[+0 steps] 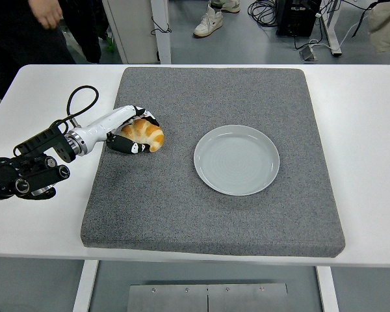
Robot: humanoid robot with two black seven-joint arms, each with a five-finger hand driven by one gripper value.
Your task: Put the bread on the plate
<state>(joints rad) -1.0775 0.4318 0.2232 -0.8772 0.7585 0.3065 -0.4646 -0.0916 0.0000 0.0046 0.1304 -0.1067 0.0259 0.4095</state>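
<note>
One coarse grey mat point(214, 214) is spread over the smooth white table point(370, 149). Left of the round pale plate point(236, 159), the golden ridged bread point(144, 132) is clamped by the left hand point(129, 132); cables point(266, 12) are strewn beyond.
</note>
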